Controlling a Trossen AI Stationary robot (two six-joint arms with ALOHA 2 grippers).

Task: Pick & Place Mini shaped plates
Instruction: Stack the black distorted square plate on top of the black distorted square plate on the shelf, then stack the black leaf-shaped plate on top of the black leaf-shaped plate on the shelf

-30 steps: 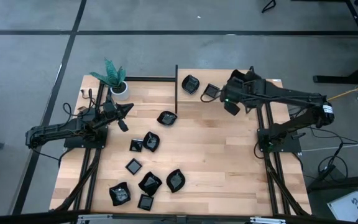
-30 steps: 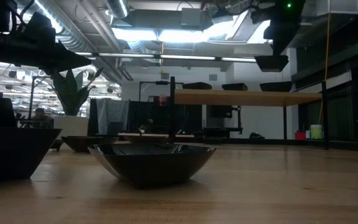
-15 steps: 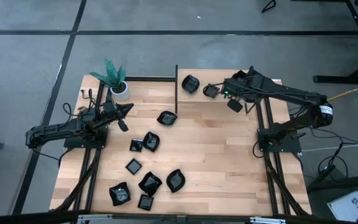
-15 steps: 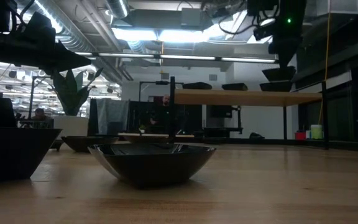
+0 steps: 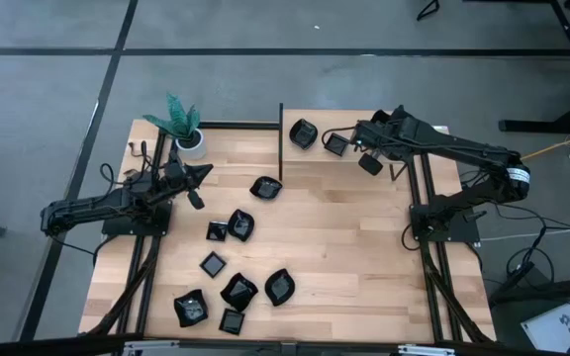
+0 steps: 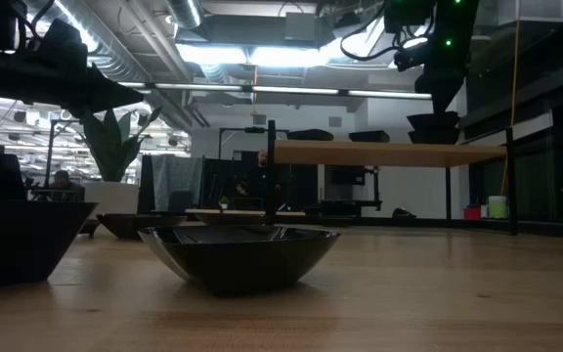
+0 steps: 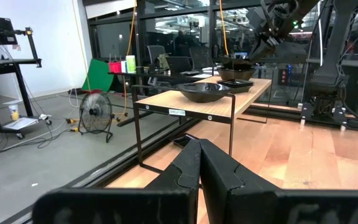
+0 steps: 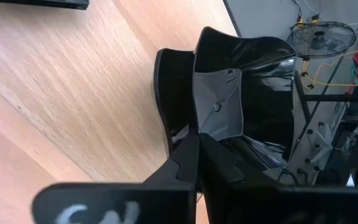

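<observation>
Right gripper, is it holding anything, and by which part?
Yes. The right gripper pinches a small black plate by its rim, over the raised shelf. The left gripper holds nothing.

Grey floor, wooden table, bright ceiling lights, floor fan beside glass partitions.

Glossy black is seen on the small shaped plates, with pale reflections. A light, streaked wood grain is shown by the pale wooden table. Green leaves are carried by the white pot.
</observation>
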